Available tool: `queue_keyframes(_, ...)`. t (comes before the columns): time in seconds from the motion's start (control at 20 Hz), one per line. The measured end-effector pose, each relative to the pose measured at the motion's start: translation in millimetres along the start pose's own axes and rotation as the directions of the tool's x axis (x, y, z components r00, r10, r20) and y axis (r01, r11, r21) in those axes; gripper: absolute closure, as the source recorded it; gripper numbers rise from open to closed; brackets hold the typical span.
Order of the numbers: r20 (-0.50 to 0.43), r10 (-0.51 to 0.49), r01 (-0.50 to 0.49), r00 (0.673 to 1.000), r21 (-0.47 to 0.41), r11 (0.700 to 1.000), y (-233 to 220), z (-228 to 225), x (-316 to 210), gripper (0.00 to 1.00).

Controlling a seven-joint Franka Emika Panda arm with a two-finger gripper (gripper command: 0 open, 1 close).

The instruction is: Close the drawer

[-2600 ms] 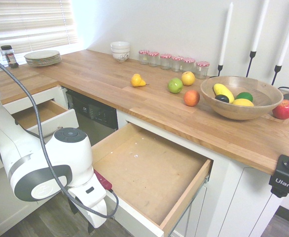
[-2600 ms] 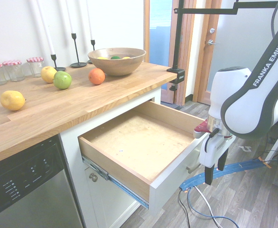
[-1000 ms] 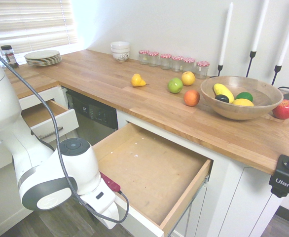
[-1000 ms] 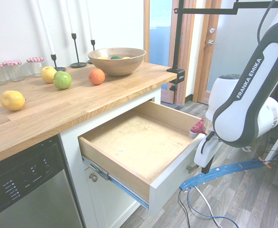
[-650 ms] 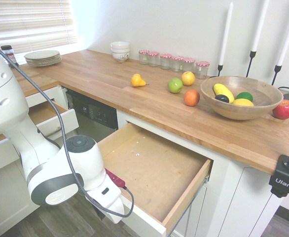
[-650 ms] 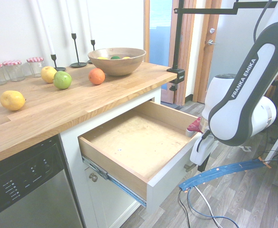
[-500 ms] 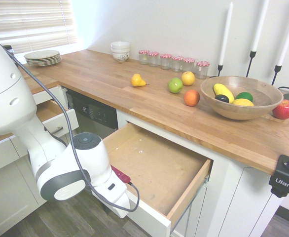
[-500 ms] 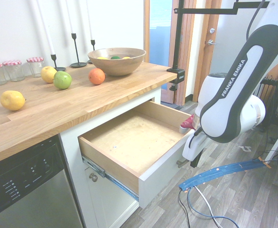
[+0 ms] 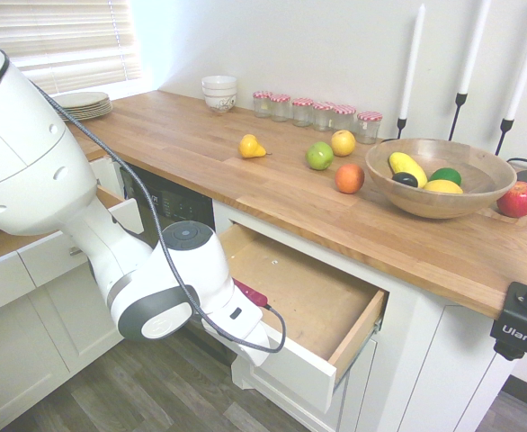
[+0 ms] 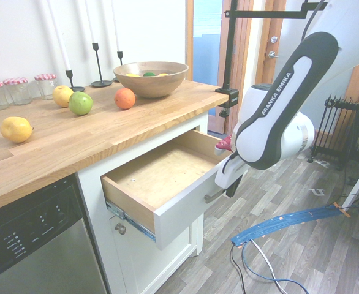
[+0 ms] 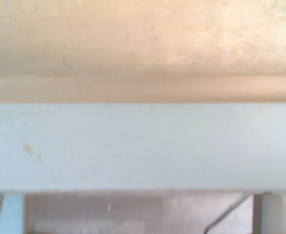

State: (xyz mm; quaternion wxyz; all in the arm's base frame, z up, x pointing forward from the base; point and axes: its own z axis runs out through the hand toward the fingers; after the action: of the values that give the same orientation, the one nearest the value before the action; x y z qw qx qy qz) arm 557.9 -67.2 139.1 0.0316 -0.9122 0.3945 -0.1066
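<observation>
The wide, shallow drawer with a white flat front and light wood sides (image 9: 322, 310) (image 10: 161, 184) (image 11: 143, 146) stood partly pulled out from under the butcher-block wooden countertop (image 9: 245, 180) (image 10: 75, 141), below the stretch of its front edge nearest the big wooden bowl of fruit (image 9: 439, 177) (image 10: 150, 77). Its scuffed tan bottom showed bare inside. A slim silver bar handle (image 10: 215, 195) ran along the front panel. The white arm's two-finger gripper (image 9: 256, 346) (image 10: 230, 182) pressed close against that front panel at the handle; I could not tell whether its fingers were spread or closed, nor whether they had hold of anything, since the wrist blocked them from both sides. The wrist view showed the top edge of the white front with tan wood beyond it and the floor on its near side.

On the countertop near the bowl lay an orange (image 9: 349, 178) (image 10: 125, 98), a green apple (image 9: 319, 156) (image 10: 80, 103), a yellow apple (image 9: 343, 142) (image 10: 62, 95) and, nearer the front edge, a yellow lemon-like fruit (image 9: 251, 147) (image 10: 16, 129). A red apple (image 9: 517, 199) sat just beside the bowl at the far end. A row of small glass jars with red checked lids (image 9: 316, 112) (image 10: 19, 89) lined the back wall edge, with tall white candles in black holders (image 9: 411, 67) (image 10: 95, 44) beside them. A black dishwasher (image 10: 32, 239) sat next to the drawer's cabinet.
</observation>
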Motion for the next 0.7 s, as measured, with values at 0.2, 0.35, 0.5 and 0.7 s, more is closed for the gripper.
queue_keyframes(0.2,-0.021,0.021,-0.02,1.0,0.022,1.0,-23,7,16,1.0)
queue_keyframes(0.35,-0.039,0.032,-0.03,0.999,0.032,0.999,-39,11,26,1.0)
queue_keyframes(0.5,-0.056,0.044,-0.042,0.997,0.033,0.999,-51,14,38,1.0)
queue_keyframes(0.7,-0.058,0.048,-0.046,0.997,0.029,0.999,-62,18,58,1.0)
